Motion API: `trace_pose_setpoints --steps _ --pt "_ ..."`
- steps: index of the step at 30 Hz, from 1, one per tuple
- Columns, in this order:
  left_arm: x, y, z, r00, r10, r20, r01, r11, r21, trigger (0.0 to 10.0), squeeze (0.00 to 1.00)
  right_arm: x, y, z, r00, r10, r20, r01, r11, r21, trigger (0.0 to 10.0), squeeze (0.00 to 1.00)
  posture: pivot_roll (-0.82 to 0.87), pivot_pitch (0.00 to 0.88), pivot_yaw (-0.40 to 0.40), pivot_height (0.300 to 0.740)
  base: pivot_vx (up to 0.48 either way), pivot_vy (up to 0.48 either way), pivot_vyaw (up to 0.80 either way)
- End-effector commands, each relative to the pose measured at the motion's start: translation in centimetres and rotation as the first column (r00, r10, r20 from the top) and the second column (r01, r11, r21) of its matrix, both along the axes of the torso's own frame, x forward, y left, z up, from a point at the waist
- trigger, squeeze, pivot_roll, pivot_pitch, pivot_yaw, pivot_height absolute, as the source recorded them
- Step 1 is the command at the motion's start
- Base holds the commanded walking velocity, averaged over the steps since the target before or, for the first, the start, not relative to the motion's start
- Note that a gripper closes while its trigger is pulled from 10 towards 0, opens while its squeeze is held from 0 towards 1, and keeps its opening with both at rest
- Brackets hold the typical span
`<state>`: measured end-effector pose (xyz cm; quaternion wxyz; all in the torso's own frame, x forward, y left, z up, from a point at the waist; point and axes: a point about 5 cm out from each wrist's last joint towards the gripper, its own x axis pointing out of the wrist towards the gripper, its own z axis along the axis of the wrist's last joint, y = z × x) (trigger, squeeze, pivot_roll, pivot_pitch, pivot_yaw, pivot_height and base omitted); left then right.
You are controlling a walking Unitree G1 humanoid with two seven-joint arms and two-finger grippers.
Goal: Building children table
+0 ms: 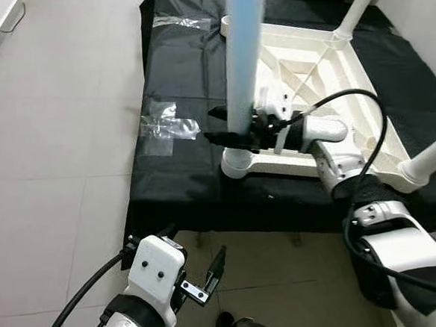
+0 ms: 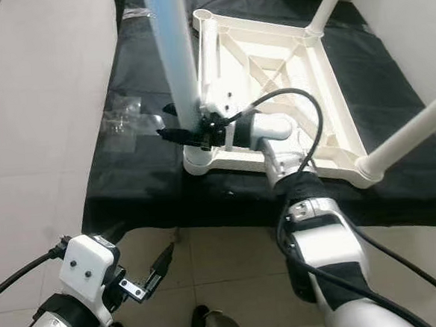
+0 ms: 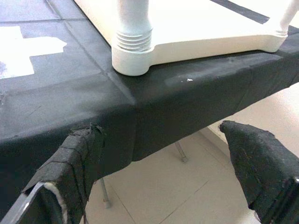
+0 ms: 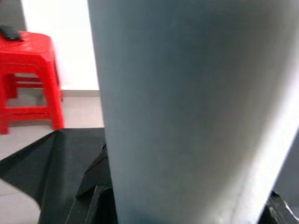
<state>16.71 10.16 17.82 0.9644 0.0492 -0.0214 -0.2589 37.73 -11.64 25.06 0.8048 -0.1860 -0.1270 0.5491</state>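
1. Where the black cloth [image 1: 174, 77] ends at the pale tiled floor [image 1: 57, 107], the left gripper [image 1: 211, 276] hangs low in front of the cloth's near edge, its two wrapped fingers [image 3: 70, 158] spread apart with nothing between them.
2. Just past that edge, on the left part of the cloth, lies a patch of clear tape, near the table's nearest corner but not touching it.
3. The white tabletop [image 1: 324, 74] lies upside down on the cloth, its ribbed underside facing up.
4. At its nearest corner socket [image 1: 237, 162] a pale blue leg [image 1: 244, 49] stands upright, its threaded foot seated in the round socket, as the left wrist view shows.
5. The right gripper [image 1: 230, 129] reaches in from the right and is clamped on this blue leg, just above the socket; in the right wrist view the leg fills the space between the fingers.
6. Behind the leg in that wrist view stands a red plastic stool [image 4: 28, 79] on the floor beyond the cloth.
7. Farther right, a white leg [image 1: 360, 4] rises from the far corner of the tabletop, and another white leg [image 1: 431, 160] slants up from the near right corner.
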Motion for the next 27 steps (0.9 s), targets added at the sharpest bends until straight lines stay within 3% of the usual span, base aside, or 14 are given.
trace_pose_setpoints --steps 1,2,3,4,6,8,14,20,22,23,25,26,27 --pt "-0.4 -0.2 -0.1 1.0 -0.015 -0.02 0.015 1.0 -0.007 10.0 0.0 -0.5 -0.3 -6.2 0.964 -0.023 -0.266 0.005 0.998 -0.068 0.0 0.0 0.19 0.329 -0.171 0.74 0.0 0.0 0.0" --pt "-0.4 -0.2 -0.1 1.0 -0.013 -0.019 0.012 1.0 -0.007 10.0 0.0 -0.6 -0.2 -6.3 0.941 0.02 -0.338 -0.011 1.0 0.03 0.0 0.0 0.19 0.327 -0.171 0.74 0.0 0.0 0.0" --pt "-0.4 -0.2 -0.1 1.0 -0.013 -0.019 0.012 1.0 -0.007 10.0 0.0 -0.6 -0.2 -6.3 0.941 0.02 -0.338 -0.011 1.0 0.03 0.0 0.0 0.19 0.327 -0.171 0.74 0.0 0.0 0.0" --pt "-0.4 -0.2 -0.1 1.0 -0.011 -0.019 0.011 1.0 -0.007 10.0 0.0 -0.6 -0.1 -6.3 0.922 0.06 -0.382 -0.022 0.995 0.102 0.0 0.0 0.19 0.328 -0.172 0.74 0.0 0.0 0.0" --pt "-0.4 -0.2 0.0 1.0 -0.008 -0.018 0.008 1.0 -0.008 10.0 0.0 -0.3 -0.5 -6.6 0.897 0.031 -0.44 0.077 0.971 0.225 0.0 0.0 0.2 0.328 -0.173 0.74 0.0 0.0 0.0" --pt "-0.4 -0.2 0.0 1.0 -0.008 -0.018 0.008 1.0 -0.008 10.0 0.0 -0.3 -0.5 -6.6 0.897 0.031 -0.44 0.077 0.971 0.225 0.0 0.0 0.2 0.328 -0.173 0.74 0.0 0.0 0.0" --pt "-0.3 -0.2 0.0 1.0 -0.008 -0.014 0.008 1.0 -0.008 10.0 0.0 -0.3 -1.3 -8.3 0.869 -0.072 -0.49 0.222 0.941 0.256 0.0 0.0 0.19 0.328 -0.169 0.74 0.0 0.0 0.0" --pt "-0.1 -0.1 0.1 1.0 -0.007 -0.008 0.006 1.0 -0.006 10.0 0.0 -1.0 -1.5 -9.2 0.876 -0.064 -0.478 0.221 0.934 0.28 0.0 0.0 0.19 0.331 -0.165 0.74 0.0 0.0 0.0" --pt "0.0 0.0 0.2 1.0 -0.005 -0.005 0.005 1.0 -0.006 10.0 0.0 -0.9 -1.4 -9.7 0.865 -0.15 -0.479 0.293 0.926 0.239 0.0 0.0 0.19 0.326 -0.164 0.74 0.0 0.0 0.0" --pt "0.0 -0.1 0.1 1.0 -0.004 -0.004 0.004 1.0 -0.006 10.0 0.0 -0.6 -1.4 -9.9 0.841 -0.228 -0.49 0.369 0.905 0.212 0.0 0.0 0.19 0.322 -0.166 0.74 0.0 0.0 0.0" --pt "0.0 -0.1 0.1 1.0 -0.004 -0.004 0.004 1.0 -0.006 10.0 0.0 -0.6 -1.4 -9.9 0.841 -0.228 -0.49 0.369 0.905 0.212 0.0 0.0 0.19 0.322 -0.166 0.74 0.0 0.0 0.0" --pt "0.0 -0.1 0.1 1.0 -0.004 -0.003 0.004 1.0 -0.006 10.0 0.0 -0.2 -1.7 -9.9 0.809 -0.325 -0.489 0.459 0.87 0.181 0.0 0.0 0.19 0.322 -0.166 0.74 0.0 0.0 0.0" --pt "0.1 -0.1 0.1 1.0 -0.004 -0.002 0.004 1.0 -0.006 10.0 0.0 0.6 -2.7 -10.0 0.719 -0.48 -0.503 0.618 0.772 0.146 0.0 0.0 0.19 0.315 -0.163 0.74 0.0 0.0 0.0"
